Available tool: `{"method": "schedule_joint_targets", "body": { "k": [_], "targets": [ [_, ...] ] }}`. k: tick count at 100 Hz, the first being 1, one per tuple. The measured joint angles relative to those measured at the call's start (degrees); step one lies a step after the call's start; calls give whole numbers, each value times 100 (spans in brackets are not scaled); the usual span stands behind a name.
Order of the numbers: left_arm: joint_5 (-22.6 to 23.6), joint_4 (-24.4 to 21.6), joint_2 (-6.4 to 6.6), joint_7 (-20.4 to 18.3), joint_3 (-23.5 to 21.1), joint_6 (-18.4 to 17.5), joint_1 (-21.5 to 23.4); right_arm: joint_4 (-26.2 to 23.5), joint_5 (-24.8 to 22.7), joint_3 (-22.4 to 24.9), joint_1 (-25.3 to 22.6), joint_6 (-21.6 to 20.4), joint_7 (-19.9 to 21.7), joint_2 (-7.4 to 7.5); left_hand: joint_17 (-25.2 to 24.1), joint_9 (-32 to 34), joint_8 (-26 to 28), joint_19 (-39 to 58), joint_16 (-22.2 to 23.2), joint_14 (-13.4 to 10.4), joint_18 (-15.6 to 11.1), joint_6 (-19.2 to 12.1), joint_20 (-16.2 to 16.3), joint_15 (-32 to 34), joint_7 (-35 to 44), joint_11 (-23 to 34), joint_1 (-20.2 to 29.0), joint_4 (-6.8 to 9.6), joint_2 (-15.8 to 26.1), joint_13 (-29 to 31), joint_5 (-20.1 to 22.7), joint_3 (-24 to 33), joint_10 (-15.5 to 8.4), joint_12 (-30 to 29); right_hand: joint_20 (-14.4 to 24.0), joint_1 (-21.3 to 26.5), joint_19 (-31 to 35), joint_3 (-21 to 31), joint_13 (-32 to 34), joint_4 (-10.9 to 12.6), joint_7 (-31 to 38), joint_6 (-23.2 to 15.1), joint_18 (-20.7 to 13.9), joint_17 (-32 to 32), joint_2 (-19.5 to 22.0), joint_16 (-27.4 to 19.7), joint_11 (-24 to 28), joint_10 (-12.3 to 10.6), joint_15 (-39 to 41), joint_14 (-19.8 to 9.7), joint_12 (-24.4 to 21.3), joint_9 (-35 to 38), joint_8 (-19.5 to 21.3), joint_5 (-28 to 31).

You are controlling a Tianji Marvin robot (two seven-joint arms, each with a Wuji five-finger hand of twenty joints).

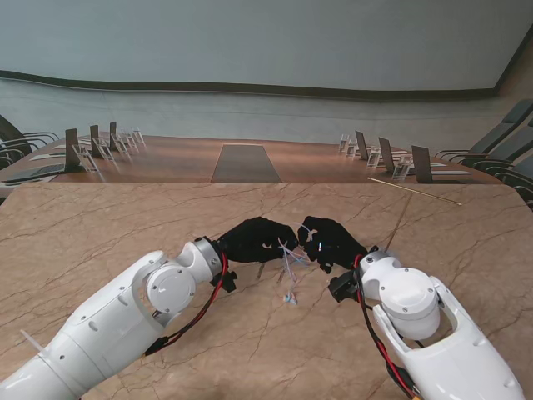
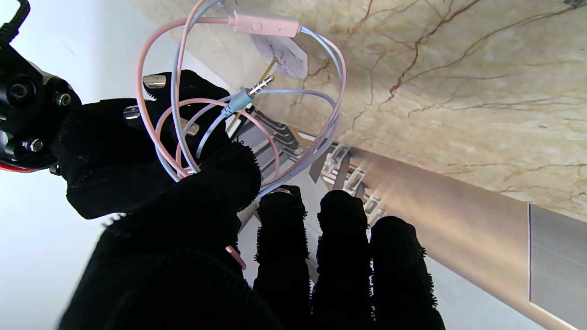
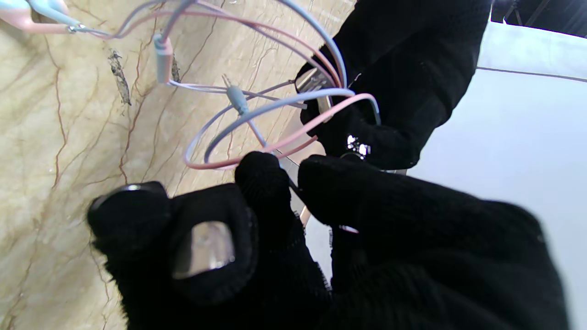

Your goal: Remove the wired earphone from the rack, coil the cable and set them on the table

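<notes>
While both hands, left hand [image 1: 254,239] and right hand [image 1: 329,242], pinch the looped cable [image 1: 289,260], it hangs above the worktop [image 1: 100,225], not down yet

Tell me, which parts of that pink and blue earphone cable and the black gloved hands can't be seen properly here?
- Stand view: pink and blue earphone cable too thin to count loops.
- Left wrist view: cable vanishes behind the black-gloved left hand; grip point hidden.
- Right wrist view: earbuds cut off by the edge; black-gloved right hand covers where it pinches the cable.
</notes>
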Motion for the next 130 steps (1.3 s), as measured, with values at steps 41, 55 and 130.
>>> {"method": "schedule_joint_targets", "body": {
  "k": [41, 55, 130],
  "targets": [
    [-110, 64, -39, 92, 77, 50, -73, 192, 181, -179, 52, 187, -231, -57, -9, 5, 1, -1, -1, 0, 0, 81, -22, -1, 57, 0, 69, 0, 0, 0, 62, -2, 0, 0, 0, 29, 0, 32, 0, 2, 177, 0, 3, 3, 0, -8, 0, 4, 0, 4, 0, 0, -51, -9],
    [-141, 66, -82, 155, 89, 65, -83, 229, 216, -228, 50, 219, -275, -88, -9, 5, 56, -1, -1, 0, 0, 81, -23, -2, 58, 0, 45, 0, 0, 0, -17, -2, 0, 0, 0, 31, 0, 12, 0, 2, 142, -1, 4, 5, 0, -9, 0, 5, 0, 6, 0, 0, -64, -9],
    [-194, 37, -141, 257, 9, 111, -55, 371, -92, -469, 131, 442, -408, -133, -10, 5, 59, -1, -2, 0, 0, 80, -24, -5, 58, 0, 37, 0, 0, 0, -26, -2, 0, 0, -1, 26, 1, -43, 1, 2, 105, -54, 16, -10, 1, -44, 0, 18, 0, 24, -2, -2, -292, -34]
  ]
}}
